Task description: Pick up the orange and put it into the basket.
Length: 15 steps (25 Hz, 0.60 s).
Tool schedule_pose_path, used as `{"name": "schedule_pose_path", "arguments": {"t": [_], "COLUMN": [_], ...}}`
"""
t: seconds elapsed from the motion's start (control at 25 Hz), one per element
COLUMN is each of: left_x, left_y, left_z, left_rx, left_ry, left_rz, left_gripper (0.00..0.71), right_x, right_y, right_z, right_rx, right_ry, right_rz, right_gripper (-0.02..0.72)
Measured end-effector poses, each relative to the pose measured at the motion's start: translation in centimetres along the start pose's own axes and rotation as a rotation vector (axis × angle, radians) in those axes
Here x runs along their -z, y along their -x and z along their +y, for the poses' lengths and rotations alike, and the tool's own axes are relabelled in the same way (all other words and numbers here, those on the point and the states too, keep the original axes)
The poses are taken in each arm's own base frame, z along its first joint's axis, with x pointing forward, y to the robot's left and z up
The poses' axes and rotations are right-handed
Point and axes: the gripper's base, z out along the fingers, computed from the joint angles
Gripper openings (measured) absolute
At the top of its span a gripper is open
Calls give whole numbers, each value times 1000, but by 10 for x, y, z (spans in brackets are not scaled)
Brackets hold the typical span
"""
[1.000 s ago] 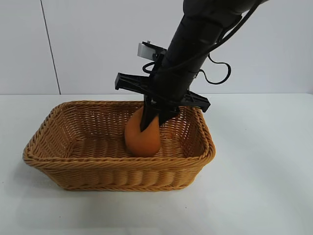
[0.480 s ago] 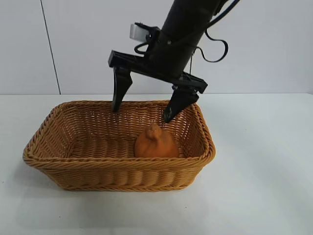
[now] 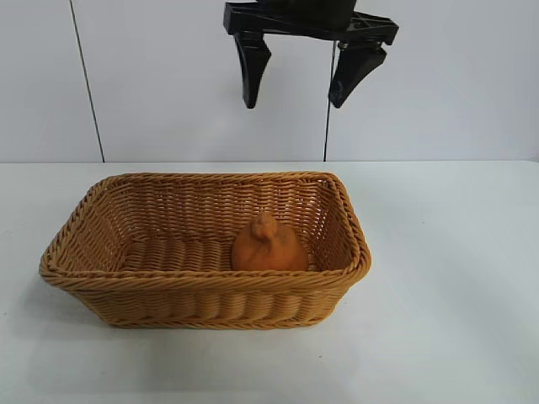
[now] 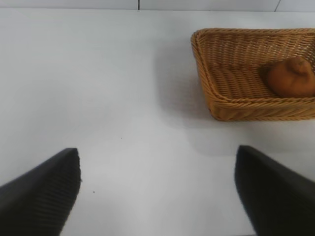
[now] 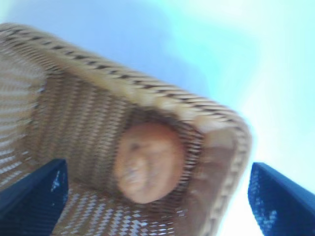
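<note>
**Orange in basket, right tool raised and empty**

On the white tabletop (image 3: 455,286), at about 8 o'clock in the exterior view: the basket (image 3: 202,295), a rectangular wicker one with sloping sides and a braided rim, long side toward the camera. Inside it, toward its 4 o'clock corner, resting on the woven floor: the orange (image 3: 268,246), nub and puckered top upward, close to the near wall and the right-hand end wall, whether touching either cannot be told. Free of any grip.

Up at 12 o'clock, well above the basket and apart from it: the right tool (image 3: 292,84), two black fingers (image 3: 251,71) spread wide and pointing down, nothing between them. Same reading from the right wrist view: finger tips wide apart at either edge, the orange (image 5: 147,162) lying below in a corner of the basket (image 5: 231,162), picture blurred.

Left tool (image 4: 157,191) seen only in the left wrist view: held above bare tabletop (image 4: 98,88), two dark fingers (image 4: 39,196) wide apart, gripping nothing. From there, the basket (image 4: 231,105) well off at 2 o'clock, the orange (image 4: 290,77) showing over its rim.
</note>
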Motion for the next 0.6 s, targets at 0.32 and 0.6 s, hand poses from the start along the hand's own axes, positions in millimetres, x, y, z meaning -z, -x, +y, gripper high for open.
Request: {"name": "schedule_pose_path", "arguments": {"t": [0.32,0.6], "left_x": [0,0], "left_y": [0,0], "left_z": [0,0], "left_rx": [0,0], "left_ry": [0,0], "left_rz": [0,0], "left_gripper": [610,610], "right_x": [-1,7], "right_y": [0,-26], "right_z": [-105,-213], "right_rx": [-164,-355], "right_ry": [-112,-203], "right_rz": [4,18], "right_gripper": [683,683]}}
